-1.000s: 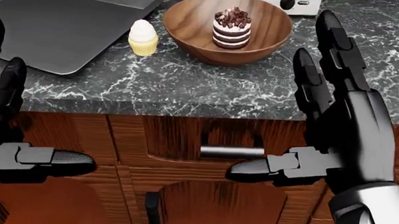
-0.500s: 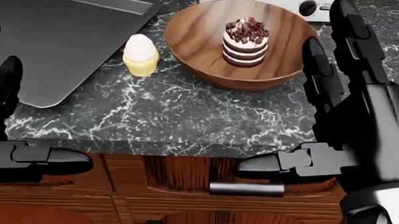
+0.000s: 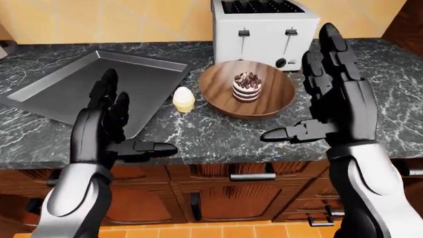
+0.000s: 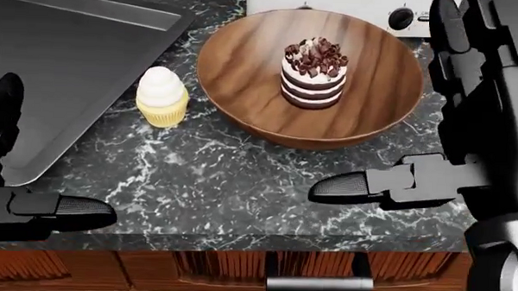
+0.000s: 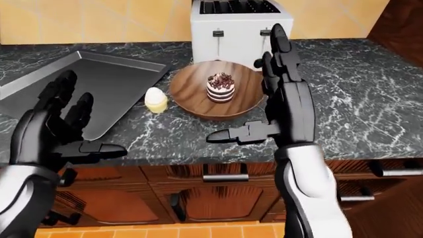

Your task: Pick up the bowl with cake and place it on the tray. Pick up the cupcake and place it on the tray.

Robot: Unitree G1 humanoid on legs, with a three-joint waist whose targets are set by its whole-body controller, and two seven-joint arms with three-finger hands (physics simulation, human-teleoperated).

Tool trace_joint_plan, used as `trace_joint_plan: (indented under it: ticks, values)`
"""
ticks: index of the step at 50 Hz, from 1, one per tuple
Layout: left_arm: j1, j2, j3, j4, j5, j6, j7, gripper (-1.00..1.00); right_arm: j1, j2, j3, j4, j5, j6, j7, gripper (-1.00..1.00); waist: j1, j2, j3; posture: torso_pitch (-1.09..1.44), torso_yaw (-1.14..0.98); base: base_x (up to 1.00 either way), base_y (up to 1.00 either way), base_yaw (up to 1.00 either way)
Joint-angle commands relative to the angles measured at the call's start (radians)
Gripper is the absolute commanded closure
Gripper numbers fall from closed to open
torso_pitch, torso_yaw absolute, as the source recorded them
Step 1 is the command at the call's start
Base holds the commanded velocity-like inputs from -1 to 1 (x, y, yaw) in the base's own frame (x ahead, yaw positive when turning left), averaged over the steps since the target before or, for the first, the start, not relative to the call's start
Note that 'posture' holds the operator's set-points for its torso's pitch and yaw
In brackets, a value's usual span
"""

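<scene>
Bowl with cake (image 4: 244, 67): one, beside tray's right edge.
Cupcake (image 4: 162, 97): one, between them.
Tray (image 3: 79, 84): one.
Your left hand (image 3: 105, 129): spread, empty.
Your right hand (image 3: 337, 109): spread, empty.

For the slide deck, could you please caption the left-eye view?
Open left hand and right hand raised before the bowl with cake, cupcake, tray and toaster.

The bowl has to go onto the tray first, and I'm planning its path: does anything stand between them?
Yes. The cupcake stands on the counter between the bowl and the tray, close to the middle of the tray's right edge. A low slide would likely hit it; lifting the bowl over it, or passing on the toaster side, looks safer.
</scene>
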Motion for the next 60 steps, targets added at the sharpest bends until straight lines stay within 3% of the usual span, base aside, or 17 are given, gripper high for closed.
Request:
trace_joint_plan:
  ticks: [1, 8, 22, 23, 27, 30, 32, 34, 37, 41, 43, 45, 46, 49, 54, 55, 60]
  values:
    - [-0.011, 0.005, 0.004, -0.017, 0.005, -0.036, 0.003, -1.00, -0.024, 0.001, 0.007, 0.009, -0.090, -0.073, 0.037, -1.00, 0.000, -0.001, -0.018, 0.00, 0.00, 0.00, 0.00, 0.00]
    - [-0.008, 0.006, 0.008, -0.019, 0.004, -0.036, 0.001, -1.00, -0.033, 0.036, 0.030, 0.040, -0.253, -0.124, 0.115, -1.00, -0.002, 0.000, -0.022, 0.00, 0.00, 0.00, 0.00, 0.00]
    - [-0.155, 0.049, -0.004, -0.037, 0.001, 0.098, 0.016, -1.00, -0.041, 0.056, -0.005, -0.011, -0.226, -0.061, 0.128, -1.00, -0.004, 0.002, -0.014, 0.00, 0.00, 0.00, 0.00, 0.00]
    - [-0.158, 0.048, -0.003, -0.039, -0.001, 0.102, 0.016, -1.00, -0.039, 0.055, -0.003, -0.013, -0.222, -0.058, 0.127, -1.00, -0.003, 0.008, -0.032, 0.00, 0.00, 0.08, 0.00, 0.00]
    - [-0.162, 0.050, 0.002, -0.038, -0.004, 0.103, 0.016, -1.00, -0.040, 0.052, -0.002, -0.009, -0.216, -0.058, 0.123, -1.00, 0.000, 0.009, 0.024, 0.00, 0.00, 0.28, 0.00, 0.00]
    - [-0.155, 0.048, 0.007, -0.043, -0.007, 0.102, 0.016, -1.00, -0.034, 0.052, 0.001, -0.006, -0.213, -0.065, 0.122, -1.00, 0.002, -0.003, 0.034, 0.00, 0.00, 0.37, 0.00, 0.00]
    - [-0.152, 0.049, 0.008, -0.042, -0.007, 0.098, 0.016, -1.00, -0.034, 0.052, 0.002, -0.010, -0.213, -0.062, 0.121, -1.00, 0.002, -0.018, 0.033, 0.00, 0.00, 0.38, 0.00, 0.00]
    - [-0.146, 0.048, 0.006, -0.041, -0.007, 0.092, 0.017, -1.00, -0.026, 0.054, 0.004, -0.002, -0.212, -0.077, 0.121, -1.00, -0.001, -0.007, 0.027, 0.00, 0.00, 0.37, 0.00, 0.00]
    - [-0.136, 0.047, 0.002, -0.036, -0.005, 0.078, 0.016, -1.00, -0.019, 0.055, 0.004, -0.001, -0.211, -0.086, 0.122, -1.00, 0.002, -0.019, 0.014, 0.00, 0.00, 0.37, 0.00, 0.00]
    - [-0.135, 0.047, 0.004, -0.039, -0.006, 0.081, 0.016, -1.00, -0.017, 0.056, 0.006, -0.007, -0.212, -0.081, 0.122, -1.00, -0.004, 0.009, 0.017, 0.00, 0.00, 0.38, 0.00, 0.00]
    - [-0.130, 0.049, 0.005, -0.037, -0.006, 0.073, 0.013, -1.00, -0.015, 0.056, 0.008, -0.016, -0.215, -0.075, 0.122, -1.00, -0.010, 0.042, 0.020, 0.00, 0.00, 0.32, 0.00, 0.00]
    - [-0.132, 0.050, 0.007, -0.038, -0.006, 0.074, 0.012, -1.00, -0.014, 0.056, 0.001, -0.028, -0.211, -0.071, 0.123, -1.00, -0.028, 0.080, -0.028, 0.00, 0.00, 0.00, 0.00, 0.00]
    - [-0.140, 0.049, 0.020, -0.070, -0.017, 0.110, 0.012, -1.00, -0.004, 0.054, -0.007, -0.055, -0.205, -0.059, 0.128, -1.00, -0.021, 0.051, 0.004, 0.00, 0.00, 0.00, 0.00, 0.00]
    - [-0.145, 0.052, 0.038, -0.098, -0.029, 0.140, 0.011, -1.00, 0.000, 0.048, -0.024, -0.086, -0.192, -0.037, 0.133, -1.00, -0.017, 0.051, 0.011, 0.00, 0.00, 0.00, 0.00, 0.00]
    - [-0.194, 0.078, 0.045, -0.120, -0.089, 0.198, 0.051, -1.00, -0.001, 0.033, -0.054, -0.123, -0.163, -0.006, 0.129, -1.00, -0.010, -0.027, 0.023, 0.00, 0.00, 0.00, 0.00, 0.00]
    - [-0.189, 0.082, 0.046, -0.120, -0.104, 0.194, 0.062, -1.00, -0.002, 0.030, -0.059, -0.126, -0.156, -0.002, 0.128, -1.00, -0.001, 0.001, 0.013, 0.00, 0.00, 0.00, 0.00, 0.00]
    - [-0.202, 0.133, 0.074, -0.120, -0.260, 0.201, 0.173, -1.00, -0.009, 0.010, -0.085, -0.143, -0.125, 0.020, 0.117, -1.00, -0.003, 0.007, -0.012, 0.00, 0.00, 0.00, 0.00, 0.00]
